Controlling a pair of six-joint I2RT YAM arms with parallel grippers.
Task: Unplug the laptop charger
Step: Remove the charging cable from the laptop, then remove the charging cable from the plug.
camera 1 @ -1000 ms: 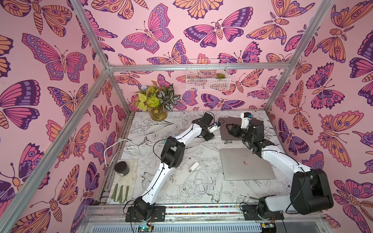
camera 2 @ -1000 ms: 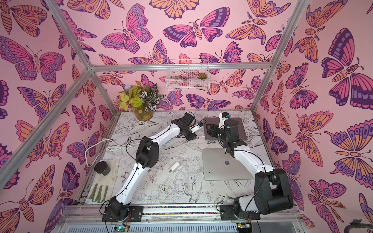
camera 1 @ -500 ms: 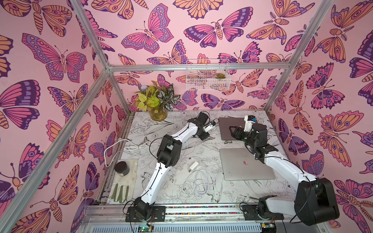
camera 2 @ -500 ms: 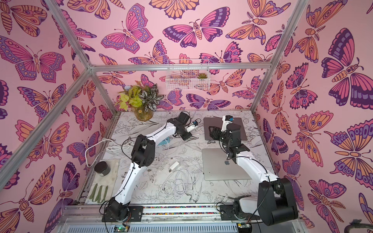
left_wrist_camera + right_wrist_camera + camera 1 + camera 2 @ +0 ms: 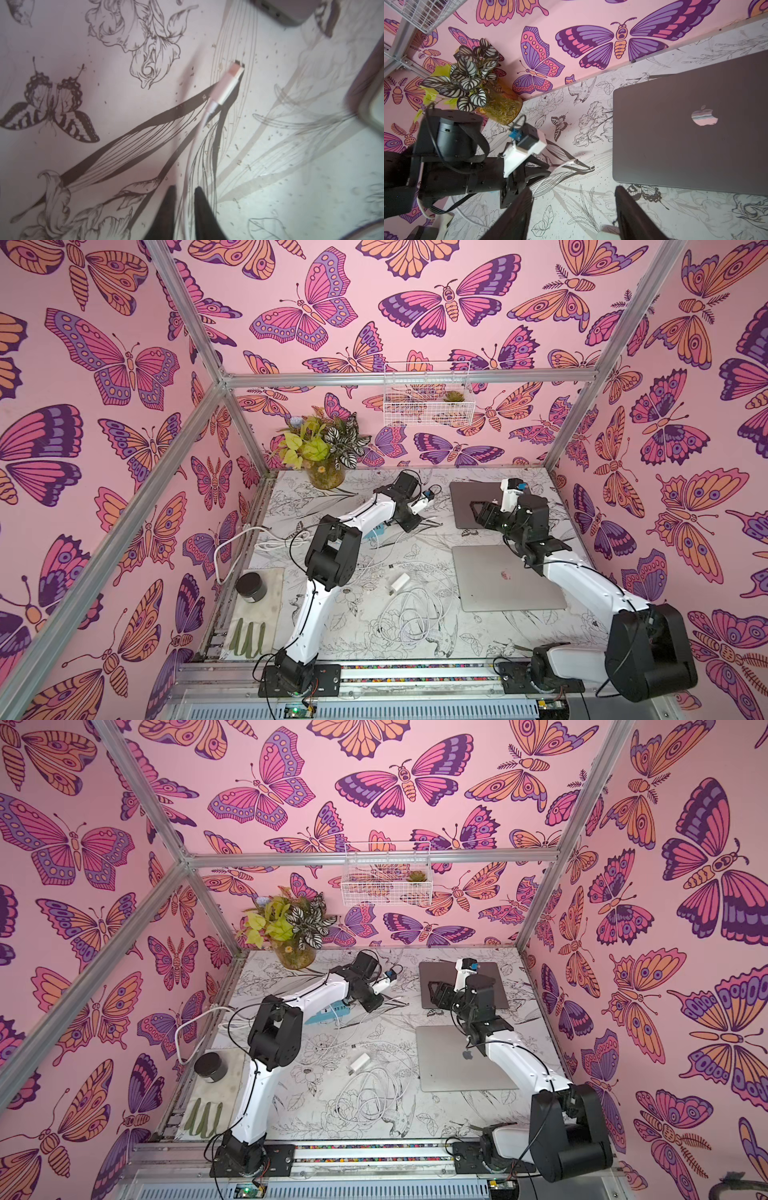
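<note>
Left pincer: slightly parted; thin white charger cable between jaws, apparently loose.
Right pincer: wide, empty.
White wire basket: small green plant.

**Centre open, rim crowded**

Bare flower-printed tabletop lies open at centre. Dark grey closed laptop blocks 1 o'clock, silver closed laptop 4 o'clock, loose white cable coil 6 o'clock, leafy potted plant 11 o'clock.
</note>
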